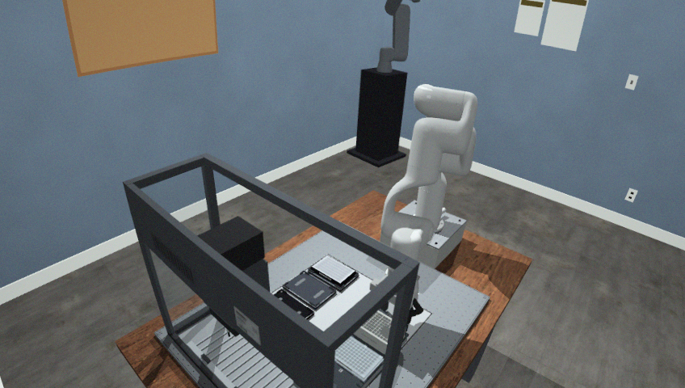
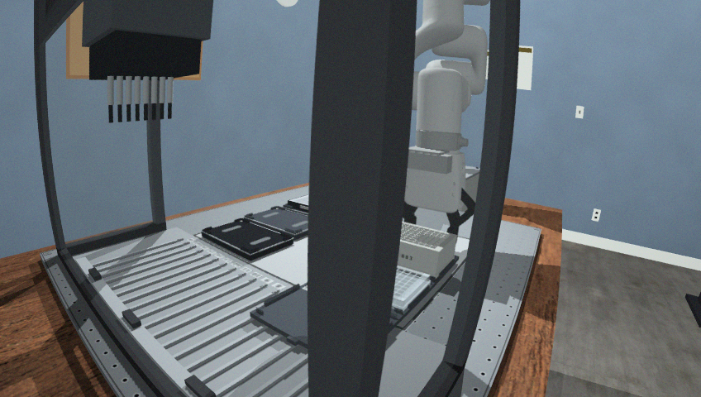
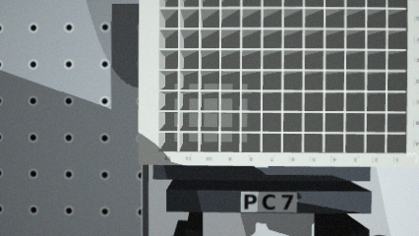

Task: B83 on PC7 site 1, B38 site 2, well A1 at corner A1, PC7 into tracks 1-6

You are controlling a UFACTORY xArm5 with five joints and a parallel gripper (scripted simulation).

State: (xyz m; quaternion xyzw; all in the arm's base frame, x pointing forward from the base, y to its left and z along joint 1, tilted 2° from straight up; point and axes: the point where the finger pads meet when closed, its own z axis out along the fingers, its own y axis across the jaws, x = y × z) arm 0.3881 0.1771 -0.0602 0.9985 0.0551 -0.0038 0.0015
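Observation:
The carrier PC7 (image 2: 283,313) lies with its far end over the rails (image 2: 172,280) (image 1: 240,360). Its labelled handle (image 3: 269,202) is at the near end, by my gripper. The white deep-well block B83 (image 2: 422,246) (image 1: 380,324) (image 3: 282,74) sits on the site next to the handle. The clear 96-well plate B38 (image 2: 410,287) (image 1: 358,358) lies on the site beyond it. The 384-well plate B33 (image 1: 334,270) (image 2: 300,201) rests in its nest. My gripper (image 2: 432,219) (image 1: 413,307) (image 3: 261,228) is open, low at the handle end behind B83, one dark finger on each side. I cannot tell whether it touches the handle.
Two empty dark nests (image 1: 308,289) (image 2: 245,236) lie in the row beside B33. The dark instrument frame (image 1: 269,307) (image 2: 359,196) stands over the rails and hides part of the carrier. A pipetting head (image 2: 142,49) hangs above the rails at the far left.

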